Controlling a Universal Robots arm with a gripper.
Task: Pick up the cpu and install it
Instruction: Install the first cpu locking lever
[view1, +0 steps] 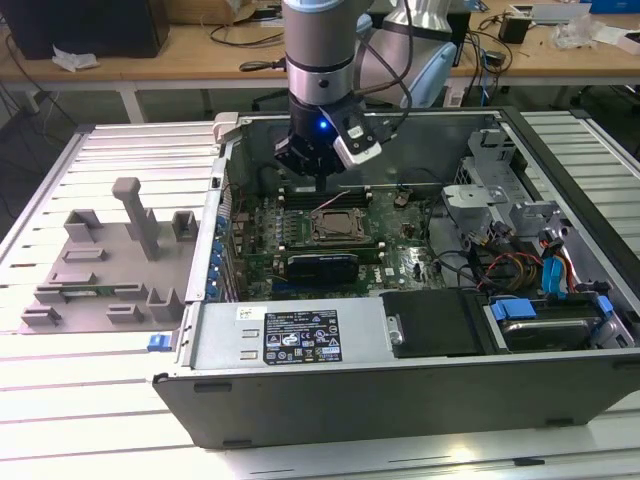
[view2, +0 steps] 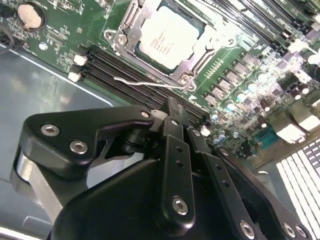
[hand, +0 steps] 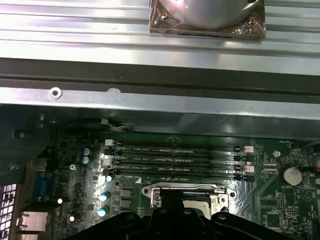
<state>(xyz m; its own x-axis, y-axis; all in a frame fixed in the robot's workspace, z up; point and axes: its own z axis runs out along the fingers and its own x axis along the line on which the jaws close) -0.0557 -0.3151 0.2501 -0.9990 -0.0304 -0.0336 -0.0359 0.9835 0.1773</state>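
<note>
The cpu (view2: 167, 36), a flat square chip with a silver top, lies inside the metal socket frame (view2: 197, 62) on the green motherboard (view1: 400, 255). The socket frame is open around it and a thin wire lever (view2: 145, 81) stands beside it. In the exterior view the cpu (view1: 338, 226) sits mid-board inside the computer case (view1: 400, 400). My gripper (view1: 318, 178) hangs above the memory slots (hand: 175, 157) just behind the socket. Its black fingers (view2: 175, 125) are pressed together, shut, with nothing between them. In the first wrist view a sliver of the cpu (hand: 194, 204) shows above the gripper body.
A long black card (view1: 322, 266) lies in front of the socket. The power supply box (view1: 290, 335) fills the case's near side; drive bays and cables (view1: 530, 270) are at the exterior view's right. A grey parts tray (view1: 100, 265) stands at the exterior view's left.
</note>
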